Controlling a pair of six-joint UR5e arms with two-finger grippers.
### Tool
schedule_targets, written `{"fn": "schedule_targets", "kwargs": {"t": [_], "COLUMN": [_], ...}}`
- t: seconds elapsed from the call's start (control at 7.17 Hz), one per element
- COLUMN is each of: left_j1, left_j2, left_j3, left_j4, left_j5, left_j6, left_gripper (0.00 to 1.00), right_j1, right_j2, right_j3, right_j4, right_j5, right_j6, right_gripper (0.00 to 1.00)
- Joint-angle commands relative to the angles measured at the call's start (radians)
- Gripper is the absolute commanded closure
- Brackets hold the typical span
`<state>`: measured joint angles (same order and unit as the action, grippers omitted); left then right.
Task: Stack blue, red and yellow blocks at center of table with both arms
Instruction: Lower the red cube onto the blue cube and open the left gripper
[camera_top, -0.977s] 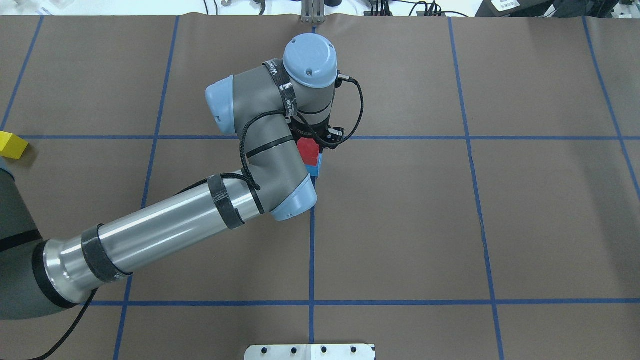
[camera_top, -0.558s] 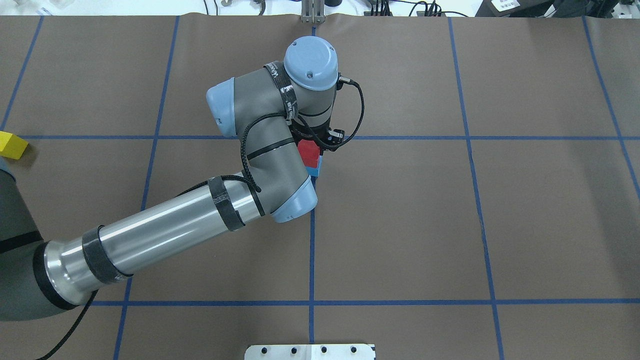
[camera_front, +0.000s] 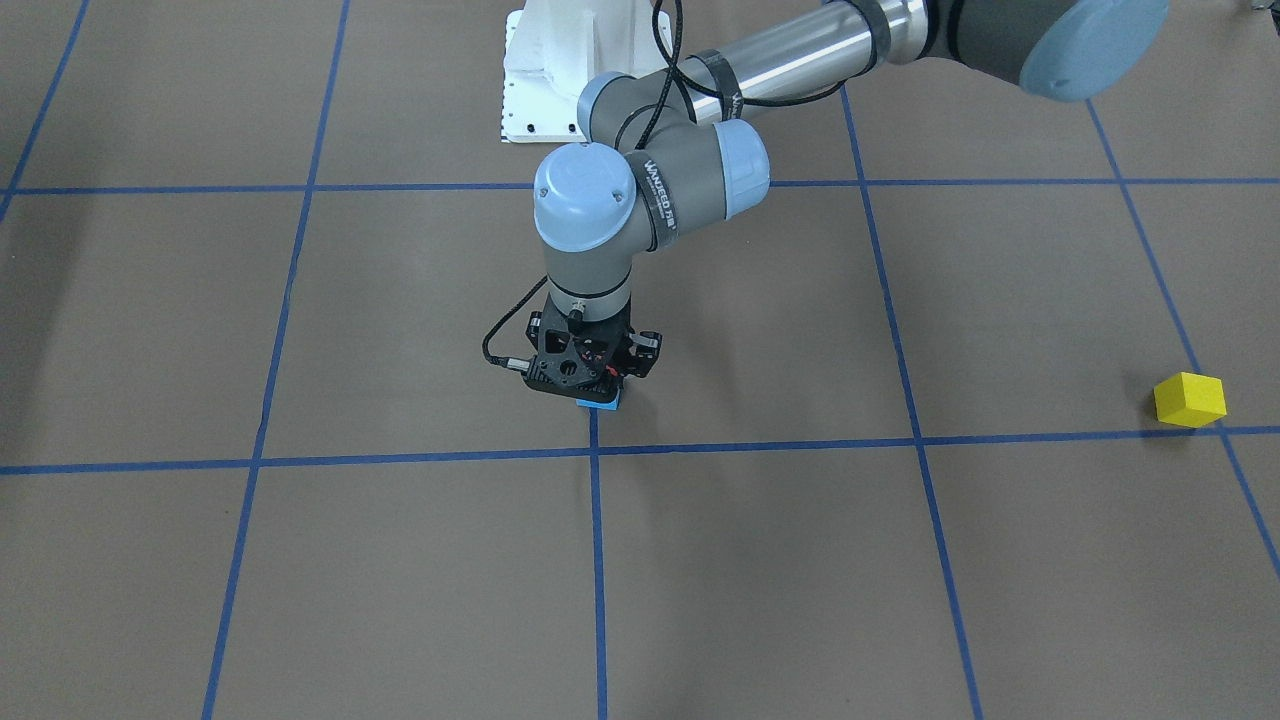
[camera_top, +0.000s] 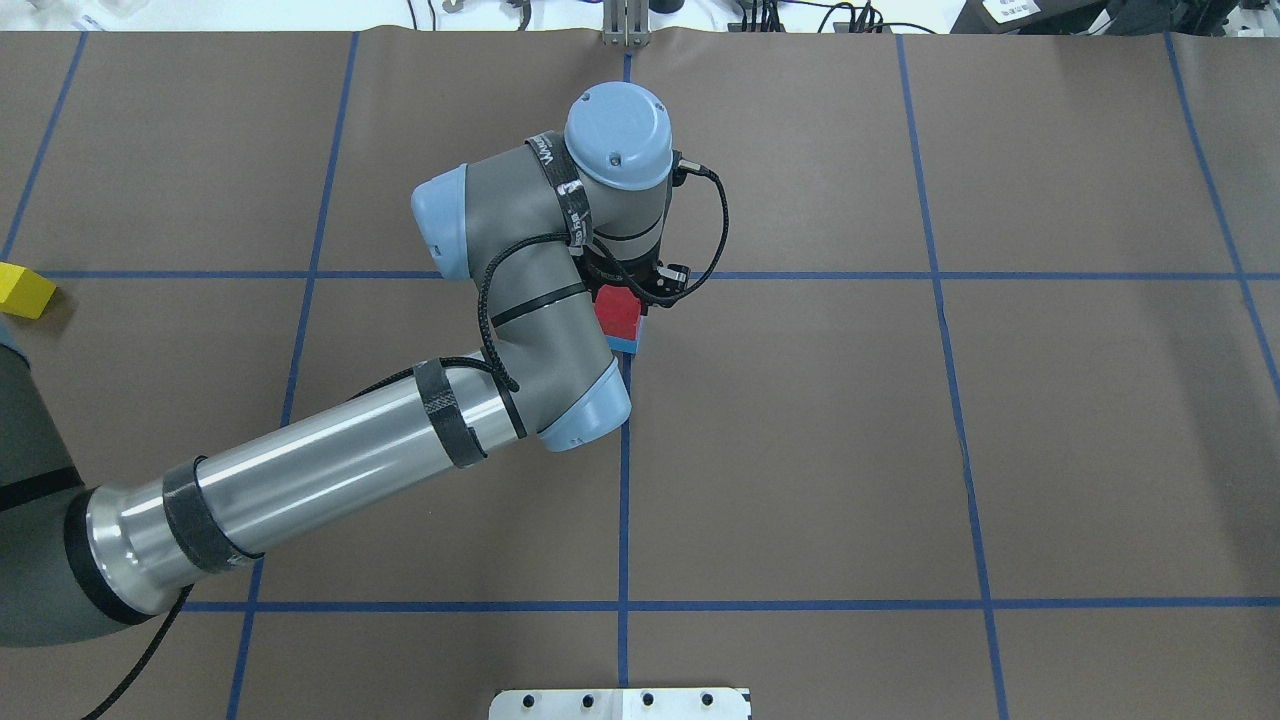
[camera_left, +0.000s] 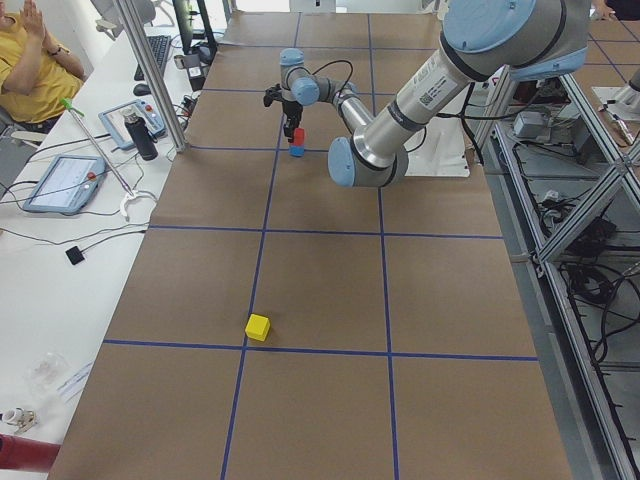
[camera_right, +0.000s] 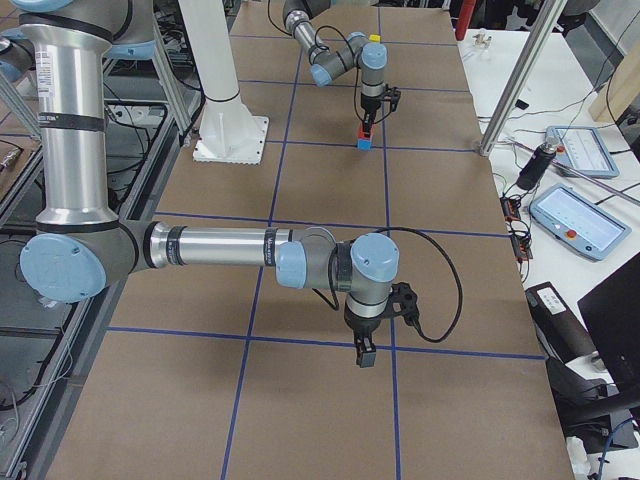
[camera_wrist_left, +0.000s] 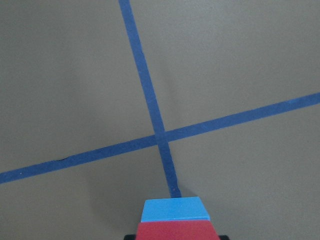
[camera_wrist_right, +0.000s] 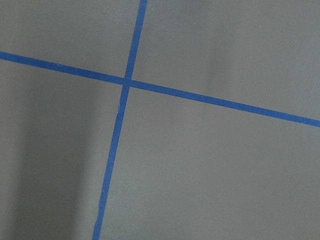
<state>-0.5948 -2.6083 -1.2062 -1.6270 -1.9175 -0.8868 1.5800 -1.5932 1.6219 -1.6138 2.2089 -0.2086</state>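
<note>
A: What has the claw got, and where is the stack?

B: The left gripper (camera_front: 590, 382) points straight down with a small cube-shaped red block (camera_top: 618, 308) in its mouth. Its fingers are drawn in against the block, though the wrist hides most of them. Right beneath sits a cube-shaped blue block (camera_top: 629, 345), which from overhead shows only as a thin rim past the red one's edge. Whether the two touch, I cannot tell.

A: And against the grid?

B: It is just on the robot's side of the middle crossing of the blue tape lines (camera_wrist_left: 159, 135) on the brown-paper table (camera_top: 800, 450), right at the centre line.

A: Room around it?

B: Plain paper borders it on all sides. The left arm's silver forearm (camera_top: 320, 470) slants in over the table from the robot's left. Toward the robot's right the paper runs on to the overhead picture's border.

A: The third one?

B: The cube-shaped yellow block (camera_front: 1189, 400) lies well apart toward the robot's left end, just beside a tape line, with more than a grid square of paper between it and the stack.

A: The other arm?

B: The right gripper (camera_right: 365, 352) hangs pointing down near a tape line, well apart from the stack. How far open it is, I cannot tell.
</note>
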Motion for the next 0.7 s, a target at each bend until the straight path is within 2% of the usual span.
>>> {"fn": "schedule_targets", "kwargs": {"t": [0.0,0.14,0.28,0.56], "left_j1": [0.001,0.004,0.006,-0.016], "left_j2": [0.002,0.013,0.013,0.01], "left_j3": [0.0,0.0,0.0,-0.041], "left_j4": [-0.014,-0.045,-0.053,-0.045], "left_j5": [0.002,0.002,0.003,0.002], "left_j6": [0.0,0.0,0.0,0.002], "left_gripper": [0.39,0.24,0.01,0.01], "right_j1": [0.0,0.0,0.0,0.0], "right_j2": [-0.001,-0.001,-0.001,-0.002], "right_j3": [-0.001,-0.001,-0.001,-0.001], "right_j4": [0.0,0.0,0.0,0.0], "right_j5": [0.0,0.0,0.0,0.0], "right_j6": [0.0,0.0,0.0,0.0], "right_gripper": [0.0,0.0,0.0,0.0]}}
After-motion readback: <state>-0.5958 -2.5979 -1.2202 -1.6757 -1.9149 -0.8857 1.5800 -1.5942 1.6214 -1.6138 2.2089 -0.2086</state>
